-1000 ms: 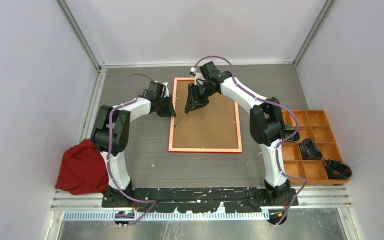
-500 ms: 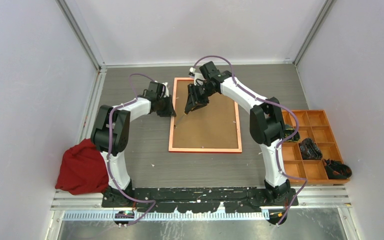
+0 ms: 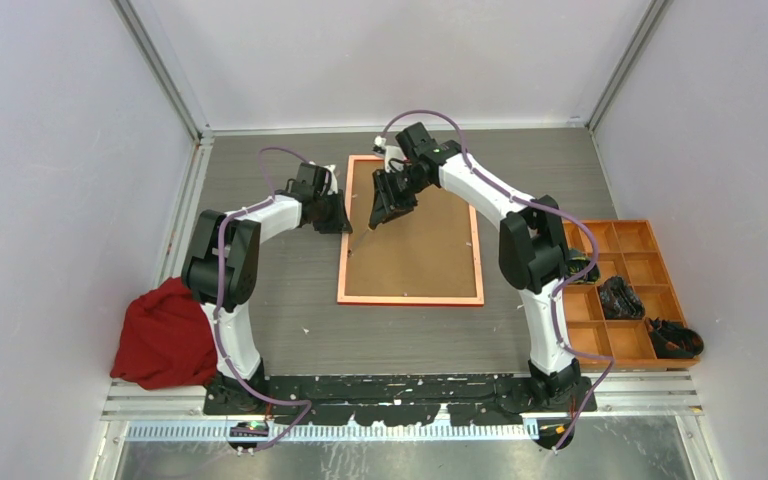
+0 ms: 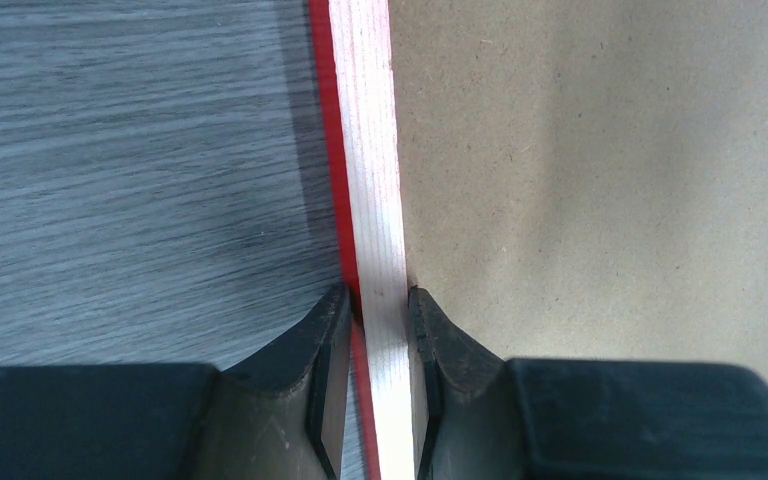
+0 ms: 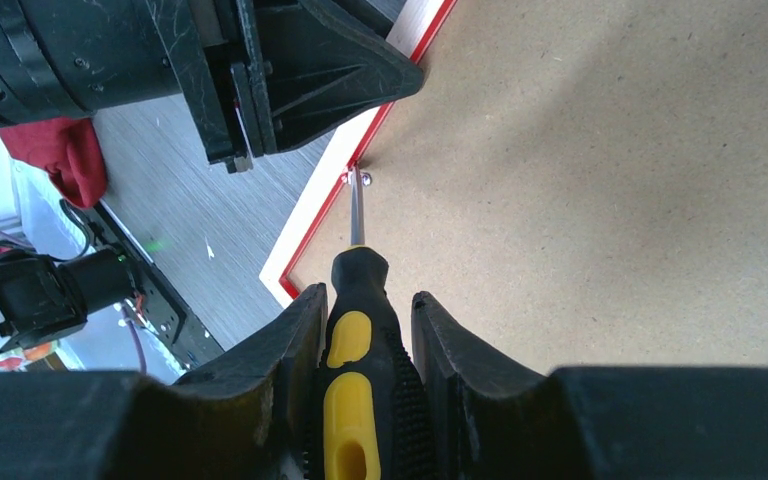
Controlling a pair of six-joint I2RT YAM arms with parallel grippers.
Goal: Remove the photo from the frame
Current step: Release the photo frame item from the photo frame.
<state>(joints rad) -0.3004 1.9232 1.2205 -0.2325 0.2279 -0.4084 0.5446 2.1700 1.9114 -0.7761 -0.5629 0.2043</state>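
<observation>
I am working on the frame [image 3: 410, 298], which is lying face down on the bench [image 3: 260, 180], so that its brown backing board [image 5: 580, 200] is looking up at me. My left claw [image 4: 377, 310] is pinching the left rail of the frame, one finger on the outer red side and the other at the inner edge beside the board, to keep the frame from sliding. My right claw [image 5: 365, 310] is pressed around the yellow and black handle of a screwdriver [image 5: 355, 390]. I am pointing its tip at a small metal fastener [image 5: 358, 178] at the inner edge of the same rail, just beside my left claw. The tip seems to be touching it, but I cannot say this for sure.

I am not seeing the photo in any view. I am judging that it is lying under the board, inside the frame.

So the task is in an early part, I think. The board is sitting flat in the frame and nothing is lifted. I am guessing the fasteners must be released around the rim, then the board removed, then the photo taken out.
</observation>
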